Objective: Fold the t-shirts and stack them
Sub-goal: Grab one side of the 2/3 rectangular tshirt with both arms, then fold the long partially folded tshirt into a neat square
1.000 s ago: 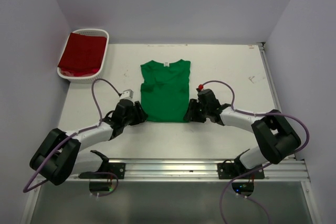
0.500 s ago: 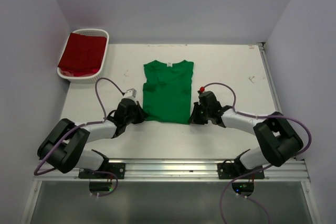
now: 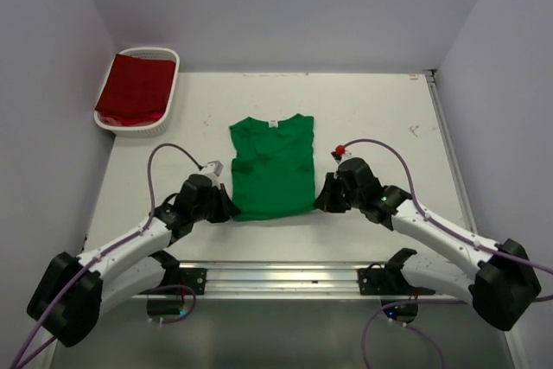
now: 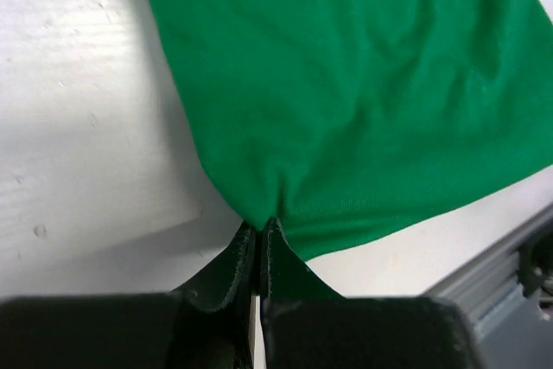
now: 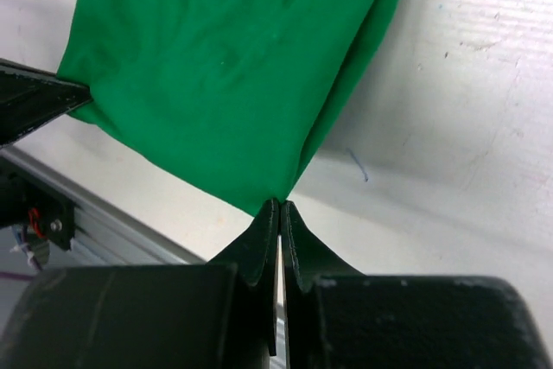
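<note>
A bright green t-shirt point(image 3: 272, 166) lies with its sleeves folded in at the middle of the table, neck label away from me. My left gripper point(image 3: 232, 211) is shut on its near left hem corner point(image 4: 259, 218). My right gripper point(image 3: 317, 202) is shut on the near right hem corner point(image 5: 278, 199). The hem edge hangs between the two grippers, slightly lifted. A dark red t-shirt point(image 3: 134, 86) lies in the white basket point(image 3: 160, 125) at the far left.
The basket stands against the left wall at the back of the table. An aluminium rail point(image 3: 285, 278) runs along the near table edge, close behind both grippers. Small marks point(image 3: 418, 130) show on the table at the right.
Both grippers closed on the green shirt's near hem corners, then pulled it toward the near edge; the shirt slid nearer and the arms drew back and spread.
</note>
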Robot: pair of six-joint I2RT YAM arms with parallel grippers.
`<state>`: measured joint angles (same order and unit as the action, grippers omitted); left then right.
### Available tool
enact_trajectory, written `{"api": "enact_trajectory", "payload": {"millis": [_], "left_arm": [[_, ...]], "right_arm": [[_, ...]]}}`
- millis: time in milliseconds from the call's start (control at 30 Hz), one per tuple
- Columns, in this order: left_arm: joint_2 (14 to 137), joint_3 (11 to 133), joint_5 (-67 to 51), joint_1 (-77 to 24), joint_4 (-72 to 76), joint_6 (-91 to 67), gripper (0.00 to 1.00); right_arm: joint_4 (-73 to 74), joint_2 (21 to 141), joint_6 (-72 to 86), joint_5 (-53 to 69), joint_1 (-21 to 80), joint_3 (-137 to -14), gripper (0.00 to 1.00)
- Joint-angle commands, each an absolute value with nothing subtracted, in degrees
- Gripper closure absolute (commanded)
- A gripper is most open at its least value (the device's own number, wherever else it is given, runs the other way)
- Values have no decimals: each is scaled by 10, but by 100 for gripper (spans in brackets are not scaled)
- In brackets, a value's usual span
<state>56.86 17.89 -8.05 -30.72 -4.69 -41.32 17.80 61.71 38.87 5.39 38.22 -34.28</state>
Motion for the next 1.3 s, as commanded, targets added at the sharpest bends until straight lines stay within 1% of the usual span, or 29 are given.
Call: {"api": "enact_trajectory", "payload": {"millis": [0,67,100,233,400,433,533,567,667,767,800,867,967,1133,1233,1267], "left_arm": [[491,199,-123,-311,-161,-409,100],[462,214,-126,-312,-192,-412,100],[440,236,-125,-313,-229,-412,100],[384,295,-120,-314,-291,-420,100],[354,361,-75,-314,-305,-414,100],[357,366,-68,-314,-299,-404,100],[382,365,-33,-314,-253,-377,100],[406,363,-19,-314,-239,-373,100],[466,356,-3,-314,-169,-351,100],[531,357,31,-313,-68,-336,100],[547,361,38,-312,-53,-325,100],[590,392,64,-309,-38,-319,100],[627,425,72,-288,-9,-307,100],[677,464,64,-253,32,-306,100],[723,482,57,-238,52,-307,100],[752,494,58,-233,65,-305,100]], "right_arm": [[258,563,392,35,409,-352,100],[275,524,401,39,421,-359,100],[290,510,403,38,434,-367,100],[328,444,411,26,456,-393,100],[345,434,384,2,460,-431,100],[345,439,378,-30,460,-439,100],[347,469,357,-88,460,-470,100],[345,482,351,-139,460,-478,100],[331,532,331,-230,459,-507,100],[295,597,312,-262,450,-537,100],[274,631,305,-265,441,-541,100],[254,661,301,-262,426,-550,100],[219,700,294,-253,396,-567,100],[174,749,268,-247,349,-591,100],[160,795,256,-225,321,-622,100],[149,828,252,-222,309,-641,100]]}}
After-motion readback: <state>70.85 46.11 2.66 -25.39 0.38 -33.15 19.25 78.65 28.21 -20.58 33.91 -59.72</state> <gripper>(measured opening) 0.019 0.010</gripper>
